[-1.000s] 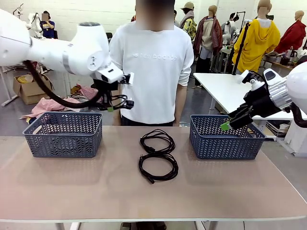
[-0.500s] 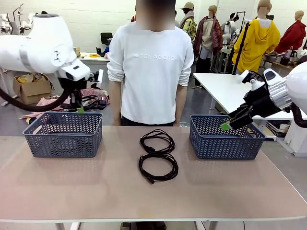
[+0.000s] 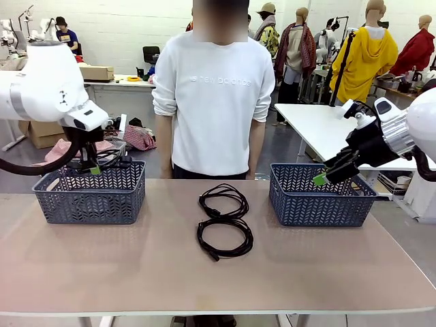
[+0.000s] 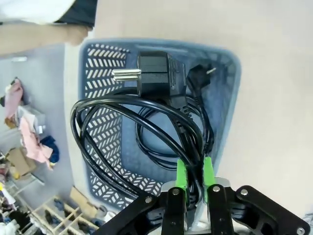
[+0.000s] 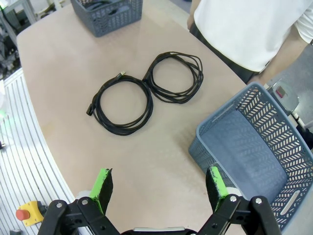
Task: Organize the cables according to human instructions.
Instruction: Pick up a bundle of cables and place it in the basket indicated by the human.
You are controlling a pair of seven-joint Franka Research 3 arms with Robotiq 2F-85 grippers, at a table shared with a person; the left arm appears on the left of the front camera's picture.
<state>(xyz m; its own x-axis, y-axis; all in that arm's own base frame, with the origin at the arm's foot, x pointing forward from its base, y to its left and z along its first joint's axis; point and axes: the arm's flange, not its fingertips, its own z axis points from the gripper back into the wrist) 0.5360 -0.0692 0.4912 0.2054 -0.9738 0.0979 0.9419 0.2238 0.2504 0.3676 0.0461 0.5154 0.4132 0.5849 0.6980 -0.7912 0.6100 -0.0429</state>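
Workshop-type lab w/ worktables, cardboard boxes (white brick wall).

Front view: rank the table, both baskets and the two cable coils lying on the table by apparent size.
1. Table: largest.
2. Left basket and right basket: they look alike, so no ranking.
3. Near cable coil and far cable coil: the near one looks slightly bigger, but it lies closer to the camera, so this is unsure.
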